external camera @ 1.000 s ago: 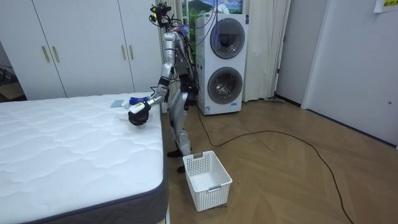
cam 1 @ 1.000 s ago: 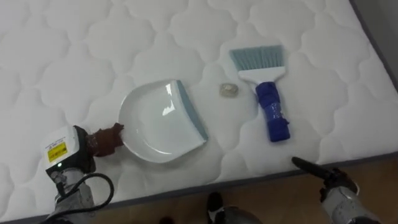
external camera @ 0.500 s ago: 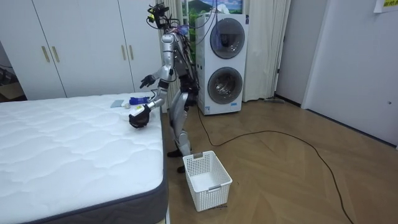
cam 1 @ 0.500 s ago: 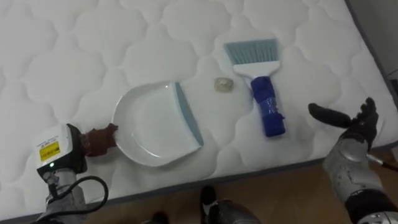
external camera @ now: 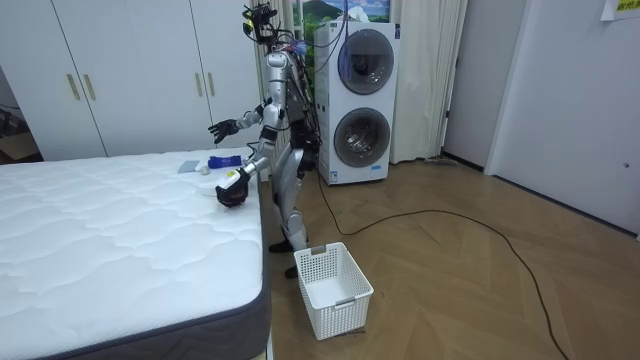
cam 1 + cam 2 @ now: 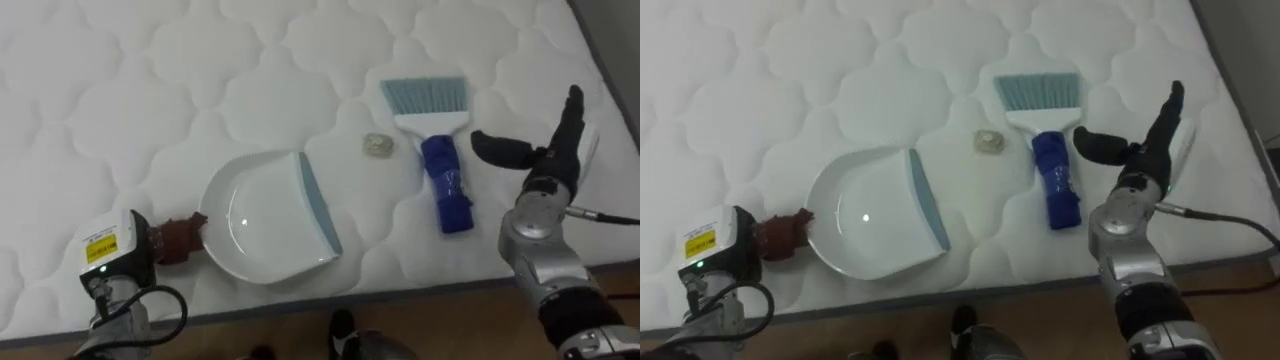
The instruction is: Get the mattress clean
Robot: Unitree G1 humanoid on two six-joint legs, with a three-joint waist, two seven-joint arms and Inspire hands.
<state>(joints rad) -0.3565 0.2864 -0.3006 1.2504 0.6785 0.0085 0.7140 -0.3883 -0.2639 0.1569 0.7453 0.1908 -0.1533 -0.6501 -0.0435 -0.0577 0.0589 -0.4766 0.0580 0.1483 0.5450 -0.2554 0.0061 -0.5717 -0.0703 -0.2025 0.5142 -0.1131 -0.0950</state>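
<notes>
Left eye view: at the near edge of the bed (image 6: 150,80), the robot's left hand (image 6: 128,258) is clamping the reddish-brown wrapped handle of a dustpan (image 6: 265,220). The white pan is lying flat on the mattress, its grey-blue lip facing the robot's right. The right hand (image 6: 535,165) is hovering over the bed's near right side with its fingers straight and its thumb spread wide, gripping nothing. It is hanging just to the right of a brush (image 6: 440,170) and apart from it. The brush is lying flat, its blue-wrapped handle pointing toward the robot and its white head and pale blue bristles pointing away. A small pale crumpled scrap (image 6: 377,146) is resting on the quilted white cover between the dustpan's lip and the brush head, touching neither.

From the room view, the robot is standing upright at the far corner of the bed with both arms reaching over the mattress. A white basket (image 5: 330,285) is sitting on the wooden floor beside it, and stacked washing machines (image 5: 362,100) are standing against the far wall.
</notes>
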